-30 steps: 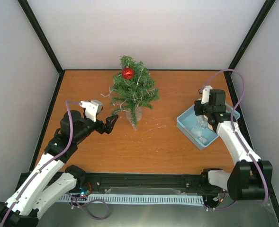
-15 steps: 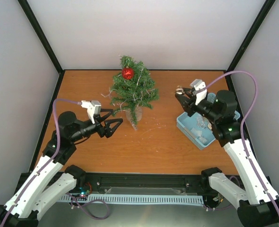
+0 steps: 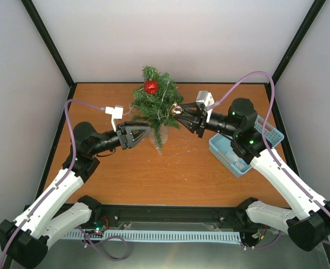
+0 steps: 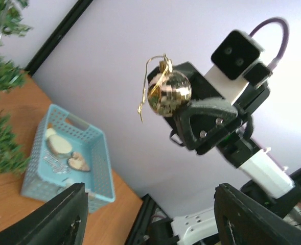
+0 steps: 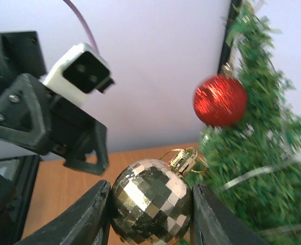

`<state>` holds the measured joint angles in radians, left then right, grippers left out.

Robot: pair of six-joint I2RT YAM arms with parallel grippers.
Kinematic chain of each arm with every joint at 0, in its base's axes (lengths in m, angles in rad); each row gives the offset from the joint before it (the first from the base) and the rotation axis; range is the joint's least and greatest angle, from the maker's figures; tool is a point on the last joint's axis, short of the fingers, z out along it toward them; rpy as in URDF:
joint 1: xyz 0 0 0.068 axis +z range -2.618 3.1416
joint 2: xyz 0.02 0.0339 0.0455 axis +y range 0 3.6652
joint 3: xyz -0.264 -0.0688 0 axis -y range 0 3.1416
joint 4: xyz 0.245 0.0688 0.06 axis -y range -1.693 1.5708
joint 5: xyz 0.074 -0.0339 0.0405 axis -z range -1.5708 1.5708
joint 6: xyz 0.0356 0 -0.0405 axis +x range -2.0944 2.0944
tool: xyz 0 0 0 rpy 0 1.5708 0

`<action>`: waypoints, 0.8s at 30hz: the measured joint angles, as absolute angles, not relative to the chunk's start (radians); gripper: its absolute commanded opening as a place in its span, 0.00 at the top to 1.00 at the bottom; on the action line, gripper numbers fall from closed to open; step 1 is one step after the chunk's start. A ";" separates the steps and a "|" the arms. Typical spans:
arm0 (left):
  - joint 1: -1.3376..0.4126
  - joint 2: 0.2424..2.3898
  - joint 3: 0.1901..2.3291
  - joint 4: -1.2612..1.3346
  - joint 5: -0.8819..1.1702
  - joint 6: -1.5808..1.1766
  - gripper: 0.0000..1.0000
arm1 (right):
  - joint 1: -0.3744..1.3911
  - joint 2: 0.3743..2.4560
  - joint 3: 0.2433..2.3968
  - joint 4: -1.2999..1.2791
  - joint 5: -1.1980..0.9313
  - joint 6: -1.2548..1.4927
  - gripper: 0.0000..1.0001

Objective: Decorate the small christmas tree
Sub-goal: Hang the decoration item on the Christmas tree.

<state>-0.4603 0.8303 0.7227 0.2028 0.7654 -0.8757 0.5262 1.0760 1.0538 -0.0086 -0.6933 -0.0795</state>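
Green and bushy, the small cone-shaped christmas tree of artificial needle branches (image 3: 156, 109) stands upright on its pale base at the far middle of the orange wooden table (image 3: 181, 168), between the two arms. A shiny red ball ornament (image 3: 151, 87) hangs near its top. The right jaws are clamped on a gold mirror-faceted ball ornament (image 3: 177, 110) and hold it in the air, clear of the tree. In the right wrist view its gold cap and thread loop (image 5: 183, 159) point toward the branches. The left jaws stand apart with nothing between them, at the tree's left side. Whether they touch the needles I cannot tell. A light blue plastic basket (image 3: 223, 154) holding a few small pieces sits near the table's right edge, partly under the right arm (image 3: 277, 168).

The tree looks light and top-heavy for so small a base, so a sideways push from the ball would likely tip or slide it. Its branches seem soft and springy, giving way rather than bracing. A steadying hold is best taken low, on the trunk just above the base, not on the needle tips.
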 measured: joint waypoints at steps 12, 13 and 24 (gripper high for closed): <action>-0.460 0.961 0.762 0.455 0.842 -0.930 0.37 | 0.632 1.118 1.065 0.178 -0.742 0.036 0.60; -0.461 0.968 0.762 0.464 0.849 -0.929 0.39 | 0.638 1.122 1.065 0.181 -0.742 0.043 0.60; -0.461 0.983 0.761 0.523 0.928 -0.900 0.45 | 0.669 1.132 1.058 0.229 -0.739 0.092 0.59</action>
<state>-0.4606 0.9833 0.7609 0.5232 0.9279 -0.8997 0.6693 1.1324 1.0580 0.2291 -0.7395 0.0921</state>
